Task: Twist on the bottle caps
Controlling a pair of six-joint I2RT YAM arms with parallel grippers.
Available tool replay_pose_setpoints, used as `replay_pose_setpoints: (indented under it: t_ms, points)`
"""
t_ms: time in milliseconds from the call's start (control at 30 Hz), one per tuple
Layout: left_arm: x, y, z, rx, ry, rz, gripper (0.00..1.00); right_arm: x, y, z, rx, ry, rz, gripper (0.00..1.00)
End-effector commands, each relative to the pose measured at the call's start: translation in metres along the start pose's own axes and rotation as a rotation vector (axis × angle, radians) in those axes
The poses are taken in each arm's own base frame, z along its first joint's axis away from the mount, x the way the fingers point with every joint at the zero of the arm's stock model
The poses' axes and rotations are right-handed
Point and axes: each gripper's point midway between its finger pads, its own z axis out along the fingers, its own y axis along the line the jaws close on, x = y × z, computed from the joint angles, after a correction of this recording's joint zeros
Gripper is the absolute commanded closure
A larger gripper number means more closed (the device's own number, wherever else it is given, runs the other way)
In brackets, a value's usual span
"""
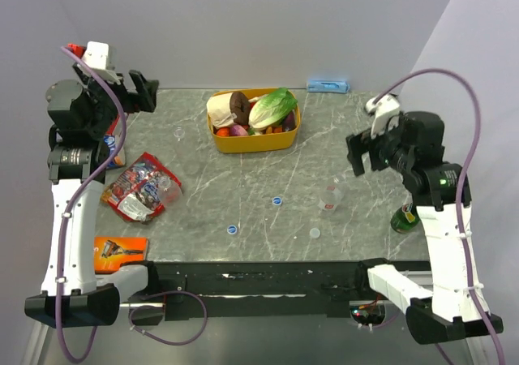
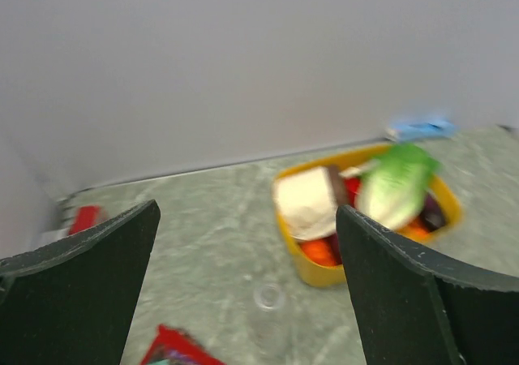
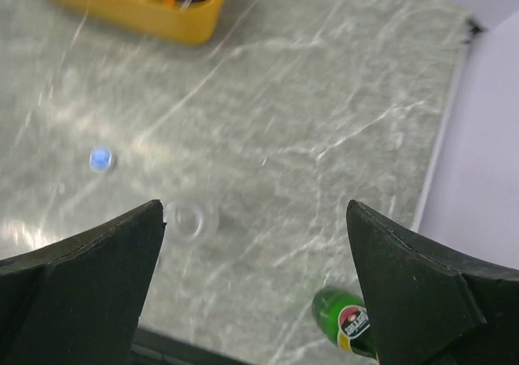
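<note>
Three bottle caps lie on the grey table: a blue one (image 1: 277, 200) near the middle, another blue one (image 1: 232, 229) nearer the front, and a whitish one (image 1: 315, 233). A clear bottle (image 1: 330, 197) stands uncapped right of centre; the right wrist view shows its open mouth (image 3: 186, 221) and a blue cap (image 3: 100, 159). A second clear bottle (image 1: 179, 138) stands at the left, with its mouth (image 2: 269, 298) in my left gripper's view. A third clear bottle (image 1: 167, 189) rests against the snack bag. My left gripper (image 1: 144, 92) (image 2: 247, 211) hovers open at the back left. My right gripper (image 1: 365, 156) (image 3: 255, 207) hovers open and holds nothing.
A yellow tub (image 1: 288, 140) of toy food stands at the back centre. A red snack bag (image 1: 134, 188) and an orange razor pack (image 1: 120, 250) lie at the left. A dark green bottle (image 1: 403, 217) stands beside the right arm. A blue packet (image 1: 328, 85) lies by the back wall.
</note>
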Motion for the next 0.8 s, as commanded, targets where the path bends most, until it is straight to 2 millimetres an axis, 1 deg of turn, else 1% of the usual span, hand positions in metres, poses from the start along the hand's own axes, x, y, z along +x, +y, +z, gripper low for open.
replay_pose_setpoints:
  t_ms: [0, 33, 67, 133, 167, 200, 233, 333, 567, 600, 767]
  points:
    - [0.005, -0.054, -0.001, 0.292, 0.026, -0.047, 0.04, 0.045, 0.044, -0.004, -0.264, 0.061, -0.217, 0.0]
    - [0.007, -0.062, -0.001, 0.336, 0.041, -0.055, 0.04, 0.048, 0.047, -0.007, -0.278, 0.047, -0.233, 0.0]
    - [0.008, -0.066, 0.002, 0.355, 0.048, -0.064, 0.04, 0.054, 0.049, -0.003, -0.289, 0.06, -0.232, 0.0]
    - [0.008, -0.07, 0.003, 0.38, 0.056, -0.064, 0.04, 0.064, 0.049, 0.006, -0.294, 0.113, -0.205, 0.02]
    - [0.007, -0.079, 0.004, 0.413, 0.059, -0.06, 0.04, 0.071, 0.05, 0.009, -0.307, 0.147, -0.196, 0.04]
    - [0.007, -0.081, 0.005, 0.42, 0.06, -0.051, 0.04, 0.073, 0.053, 0.011, -0.327, 0.16, -0.191, 0.07]
    - [0.007, -0.083, 0.005, 0.424, 0.065, -0.049, 0.04, 0.076, 0.055, 0.015, -0.344, 0.181, -0.183, 0.08]
    - [0.006, -0.087, 0.007, 0.435, 0.067, -0.051, 0.04, 0.077, 0.058, 0.024, -0.366, 0.179, -0.174, 0.1]
    - [0.004, -0.1, 0.004, 0.466, 0.056, -0.05, 0.04, 0.091, 0.057, 0.048, -0.36, 0.235, -0.164, 0.19]
    - [0.004, -0.102, 0.003, 0.471, 0.059, -0.042, 0.04, 0.091, 0.058, 0.049, -0.363, 0.237, -0.169, 0.24]
    - [0.002, -0.114, 0.004, 0.502, 0.06, 0.0, 0.04, 0.09, 0.062, 0.056, -0.38, 0.229, -0.181, 0.35]
